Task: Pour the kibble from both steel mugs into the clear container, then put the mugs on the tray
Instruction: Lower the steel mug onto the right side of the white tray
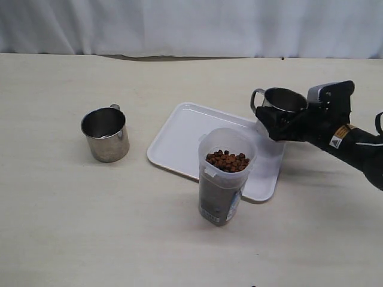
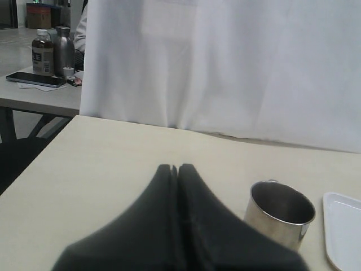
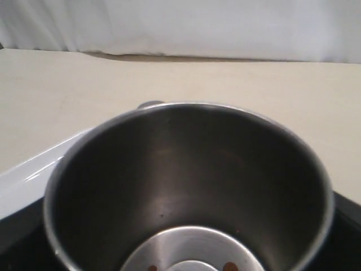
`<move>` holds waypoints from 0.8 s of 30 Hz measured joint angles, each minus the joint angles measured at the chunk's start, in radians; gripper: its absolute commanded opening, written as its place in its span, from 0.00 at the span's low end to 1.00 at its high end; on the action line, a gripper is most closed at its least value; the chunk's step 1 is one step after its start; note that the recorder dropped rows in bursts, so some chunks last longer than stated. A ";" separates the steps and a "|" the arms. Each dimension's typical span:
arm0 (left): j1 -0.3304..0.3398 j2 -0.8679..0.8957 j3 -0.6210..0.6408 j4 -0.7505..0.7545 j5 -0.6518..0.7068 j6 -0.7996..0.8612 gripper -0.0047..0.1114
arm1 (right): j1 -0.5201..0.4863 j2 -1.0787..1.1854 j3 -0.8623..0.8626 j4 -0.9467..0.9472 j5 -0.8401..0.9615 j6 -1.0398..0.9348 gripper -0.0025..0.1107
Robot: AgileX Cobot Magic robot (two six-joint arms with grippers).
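Observation:
The clear container [image 1: 226,179] stands in front of the white tray [image 1: 179,140], filled nearly to its rim with brown kibble [image 1: 227,160]. One steel mug [image 1: 106,134] stands upright on the table at the left and shows no kibble inside. My right gripper [image 1: 281,122] is shut on the other steel mug [image 1: 284,100] and holds it upright above the tray's right end. This mug [image 3: 186,186] fills the right wrist view, with only two small brown specks at its bottom. My left gripper [image 2: 176,168] is shut on nothing, back from the left mug [image 2: 279,217].
A white curtain [image 1: 191,24] hangs along the table's far edge. The tray's corner [image 2: 344,226] shows beside the left mug. Beyond the table's side edge stands another table [image 2: 34,93] with bottles and a phone.

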 measured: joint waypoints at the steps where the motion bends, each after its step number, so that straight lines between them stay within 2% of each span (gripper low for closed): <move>1: 0.000 0.000 0.000 0.000 0.000 0.000 0.04 | 0.000 0.008 -0.011 -0.021 -0.002 0.000 0.07; 20: 0.000 0.000 0.000 0.000 0.000 0.000 0.04 | 0.000 0.126 -0.061 -0.090 -0.043 0.000 0.07; 24: 0.000 0.000 0.000 0.000 0.000 0.000 0.04 | 0.000 0.137 -0.075 -0.098 -0.052 0.000 0.15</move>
